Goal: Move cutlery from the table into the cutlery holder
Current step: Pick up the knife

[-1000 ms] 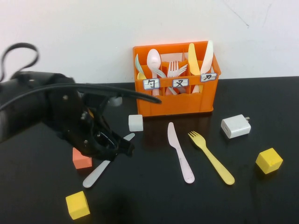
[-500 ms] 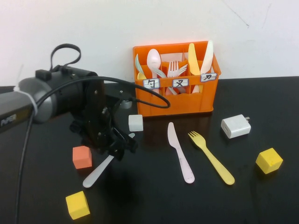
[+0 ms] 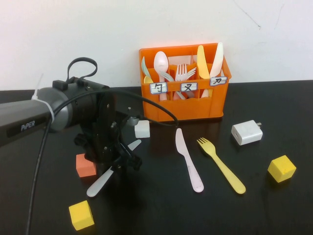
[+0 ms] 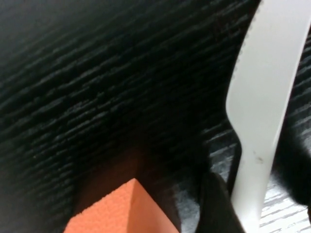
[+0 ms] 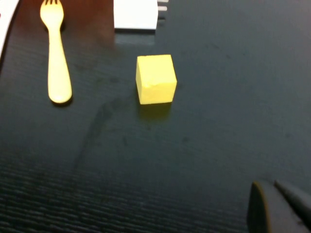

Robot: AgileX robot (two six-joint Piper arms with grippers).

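Observation:
A white knife (image 3: 101, 181) lies slanted on the black table at front left. My left gripper (image 3: 121, 164) is down over its middle, open, with one finger on each side of the knife (image 4: 260, 111); the knife still rests on the table. A pink knife (image 3: 188, 159) and a yellow fork (image 3: 221, 164) lie in front of the orange cutlery holder (image 3: 185, 105), which holds several utensils. My right gripper (image 5: 282, 204) is shut and empty above bare table, near a yellow cube (image 5: 155, 78); it is out of the high view.
An orange cube (image 3: 85, 165) sits just beside the left gripper, also in the left wrist view (image 4: 121, 208). A white cube (image 3: 142, 128), a yellow cube (image 3: 80, 215), another yellow cube (image 3: 281, 168) and a white charger (image 3: 247, 132) lie around.
My left arm has swung round and settled lower over the white knife, its fingers now straddling it. The knife and the other objects have not moved.

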